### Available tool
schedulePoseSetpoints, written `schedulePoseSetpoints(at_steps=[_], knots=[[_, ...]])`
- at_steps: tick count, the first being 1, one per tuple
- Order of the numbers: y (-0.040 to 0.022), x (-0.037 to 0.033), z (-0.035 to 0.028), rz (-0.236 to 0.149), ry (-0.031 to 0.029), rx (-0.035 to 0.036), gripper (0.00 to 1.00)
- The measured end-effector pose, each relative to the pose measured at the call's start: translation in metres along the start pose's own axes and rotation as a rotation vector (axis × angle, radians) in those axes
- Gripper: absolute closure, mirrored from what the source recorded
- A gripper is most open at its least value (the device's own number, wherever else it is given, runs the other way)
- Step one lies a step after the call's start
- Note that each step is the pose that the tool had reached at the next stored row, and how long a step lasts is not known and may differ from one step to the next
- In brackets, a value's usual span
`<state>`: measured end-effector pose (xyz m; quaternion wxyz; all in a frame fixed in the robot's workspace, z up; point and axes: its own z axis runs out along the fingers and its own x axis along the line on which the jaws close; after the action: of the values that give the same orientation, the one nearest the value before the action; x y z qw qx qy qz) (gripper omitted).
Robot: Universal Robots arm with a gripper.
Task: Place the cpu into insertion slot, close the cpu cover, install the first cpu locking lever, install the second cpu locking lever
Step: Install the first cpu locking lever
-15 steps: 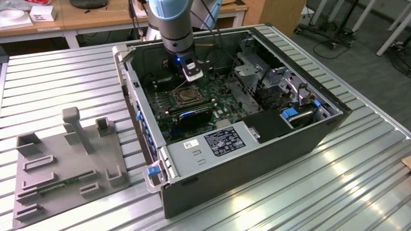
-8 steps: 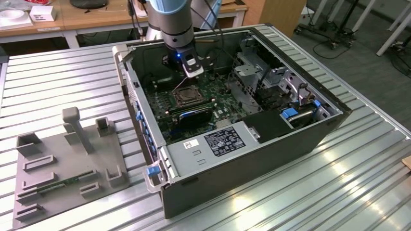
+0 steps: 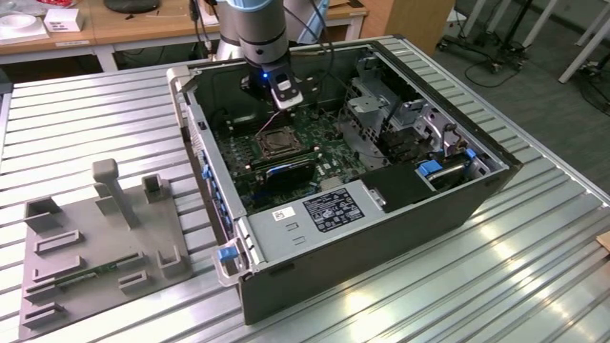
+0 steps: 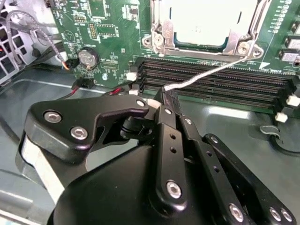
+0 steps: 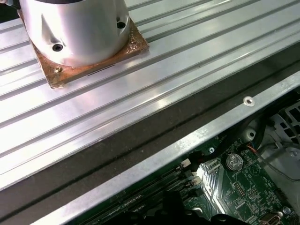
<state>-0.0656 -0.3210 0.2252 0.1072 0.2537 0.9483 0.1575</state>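
In the exterior view my gripper [image 3: 284, 102] hangs inside the open computer case, just behind the insertion slot [image 3: 276, 143] on the green motherboard. The second wrist view has the pale cpu [image 4: 206, 18] lying in the slot. The silvery cpu cover [image 4: 161, 36] lies down around it as a frame. A thin silvery wire locking lever [image 4: 211, 72] runs from the socket corner out over the memory slots. My gripper [image 4: 165, 93] is shut on the lever's free end, and the black fingers [image 4: 168, 136] meet at it.
Black memory slots [image 4: 220, 82] lie between gripper and socket. A coin battery [image 4: 87, 57] and loose cables [image 4: 28, 28] sit to one side. The case wall [image 5: 154, 159] borders the board. A grey fixture plate [image 3: 96, 243] stands on the slatted table at the exterior view's left.
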Motion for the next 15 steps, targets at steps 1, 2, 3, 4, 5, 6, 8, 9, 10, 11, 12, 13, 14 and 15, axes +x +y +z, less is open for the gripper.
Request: schedulePoseSetpoints(at_steps=[1, 2, 3, 4, 5, 6, 8, 9, 10, 11, 12, 13, 14, 15], knots=[[0.0003, -0.0001, -0.0009, 0.0, 0.0001, -0.0002, 0.89], [0.0006, -0.0002, -0.0017, 0.0, 0.0003, -0.0004, 0.89], [0.0009, -0.0003, -0.0024, 0.0, 0.0004, -0.0007, 0.89], [0.0012, -0.0004, -0.0032, 0.0, 0.0006, -0.0011, 0.89], [0.0015, -0.0005, -0.0039, 0.001, 0.0009, -0.0016, 0.89], [0.0017, -0.0006, -0.0045, 0.001, 0.0011, -0.0022, 0.89], [0.0018, -0.0006, -0.0046, 0.001, 0.0013, -0.0027, 0.89], [0.0017, -0.0004, -0.0046, 0.001, 0.0013, -0.0026, 0.89], [0.0014, 0.0001, -0.0049, 0.001, 0.001, -0.0028, 0.89], [0.0009, 0.0009, -0.0052, 0.001, 0.0003, -0.0031, 0.89], [0.0004, 0.002, -0.0055, 0.0, -0.0005, -0.0037, 0.89], [-0.0002, 0.003, -0.0058, 0.0, -0.0015, -0.0043, 0.89], [-0.0007, 0.0039, -0.006, 0.0, -0.0023, -0.0047, 0.89], [-0.0011, 0.0046, -0.0062, 0.0, -0.0033, -0.0054, 0.89]])
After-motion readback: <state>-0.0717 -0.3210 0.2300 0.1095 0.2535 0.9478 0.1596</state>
